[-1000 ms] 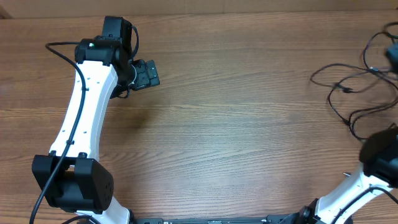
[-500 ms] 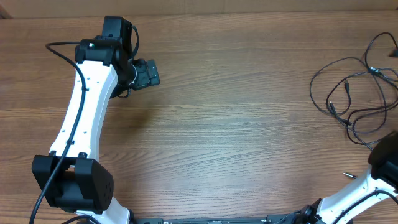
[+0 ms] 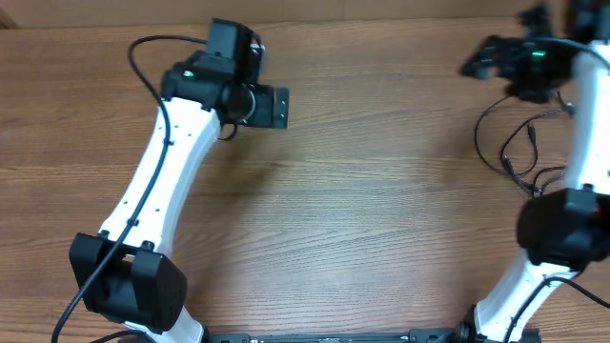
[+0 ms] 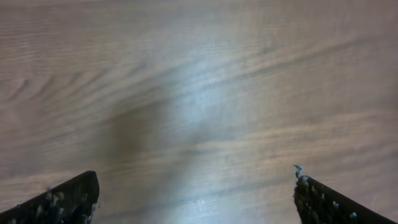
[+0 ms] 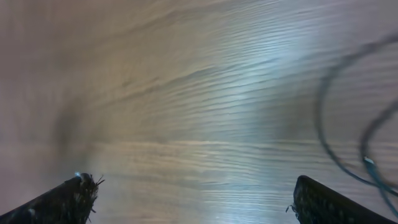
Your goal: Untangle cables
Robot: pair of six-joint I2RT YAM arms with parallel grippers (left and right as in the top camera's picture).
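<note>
The right claw (image 5: 199, 202) is spread wide with nothing between its dark fingertips (image 5: 65, 198). It hangs over bare, light-brown wood-grain tabletop (image 3: 381, 210). In its wrist view, the thin black cords with small plug ends (image 5: 321, 124) show only as blurred curves off to the right of the fingers, not touching them. From overhead the right claw (image 3: 481, 59) is motion-blurred near the far right corner and points left. The loose cable loops (image 3: 507, 162) lie on the table on its near side, just beside the white forearm, which hides part of them. That arm rises from its base at the near right edge through a black elbow, then runs along the right side to the wrist. The left claw (image 4: 196, 205) is equally wide open and empty over plain wood. Overhead, the left claw (image 3: 274, 107) points right at the far left, well apart from the cables, and its white arm slants up from the near left corner.
</note>
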